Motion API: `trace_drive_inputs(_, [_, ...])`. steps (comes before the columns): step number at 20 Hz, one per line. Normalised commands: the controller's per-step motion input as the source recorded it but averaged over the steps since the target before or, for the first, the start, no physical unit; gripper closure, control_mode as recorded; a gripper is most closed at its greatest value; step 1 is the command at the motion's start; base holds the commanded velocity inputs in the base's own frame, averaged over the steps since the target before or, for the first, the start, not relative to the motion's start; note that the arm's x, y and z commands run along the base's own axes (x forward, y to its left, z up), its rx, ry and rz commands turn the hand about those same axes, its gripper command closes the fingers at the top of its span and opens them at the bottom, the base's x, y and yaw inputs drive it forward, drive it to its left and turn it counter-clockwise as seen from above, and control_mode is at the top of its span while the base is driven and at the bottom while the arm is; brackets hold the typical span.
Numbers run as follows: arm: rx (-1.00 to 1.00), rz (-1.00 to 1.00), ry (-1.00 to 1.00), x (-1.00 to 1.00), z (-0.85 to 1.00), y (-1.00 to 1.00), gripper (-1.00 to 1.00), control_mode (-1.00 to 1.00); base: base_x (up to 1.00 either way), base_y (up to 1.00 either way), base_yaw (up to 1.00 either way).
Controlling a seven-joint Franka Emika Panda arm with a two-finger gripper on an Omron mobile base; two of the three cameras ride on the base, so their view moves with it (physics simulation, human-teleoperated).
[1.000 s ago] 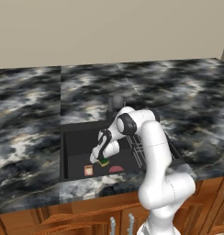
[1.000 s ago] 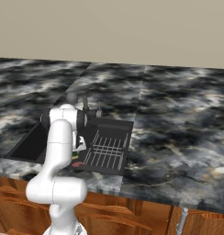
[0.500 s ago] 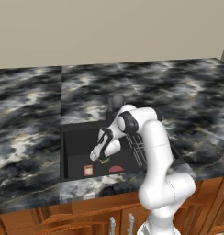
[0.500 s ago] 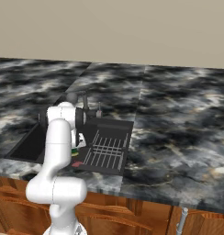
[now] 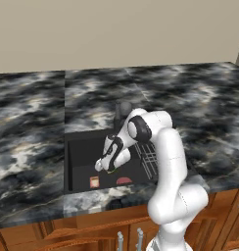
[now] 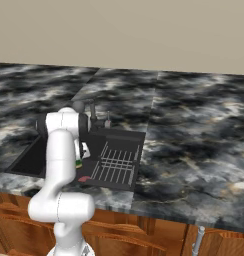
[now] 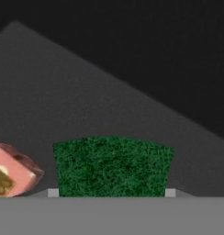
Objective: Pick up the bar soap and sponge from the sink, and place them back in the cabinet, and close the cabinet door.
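Hand view: gripper (image 7: 112,195) pinched on sponge (image 7: 113,166).
Risk: sponge could be dropped if snagged on sink (image 5: 84,152) wall; pink soap (image 7: 10,172) at nine o'clock.

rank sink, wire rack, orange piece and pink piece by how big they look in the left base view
1. sink
2. wire rack, partly hidden by the arm
3. pink piece and orange piece: look alike, too small to rank

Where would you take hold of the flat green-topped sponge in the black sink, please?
Across its two long side edges, coming from above, much as the gripper is shut on it now. The flat green-topped sponge sits squarely between the fingertips, its green face showing. The pink soap lies to one side of it.
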Motion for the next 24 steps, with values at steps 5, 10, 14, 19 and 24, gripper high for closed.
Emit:
trace_drive_inputs(5, [0.00,0.01,0.00,-0.18,0.35,0.06,1.00,-1.00,0.00,0.00,0.00])
trace_drive_inputs(10, [0.00,0.00,0.00,-0.15,0.46,0.00,1.00,-1.00,0.00,0.00,0.00])
trace_drive_inputs(14, [0.00,0.00,0.00,-0.09,0.56,-0.01,1.00,-1.00,0.00,0.00,0.00])
trace_drive_inputs(19, [0.00,-0.01,0.00,-0.01,0.44,-0.04,1.00,-1.00,0.00,0.00,0.00])
trace_drive_inputs(24, [0.00,-0.03,0.00,0.00,0.50,-0.05,1.00,-1.00,0.00,0.00,0.00])
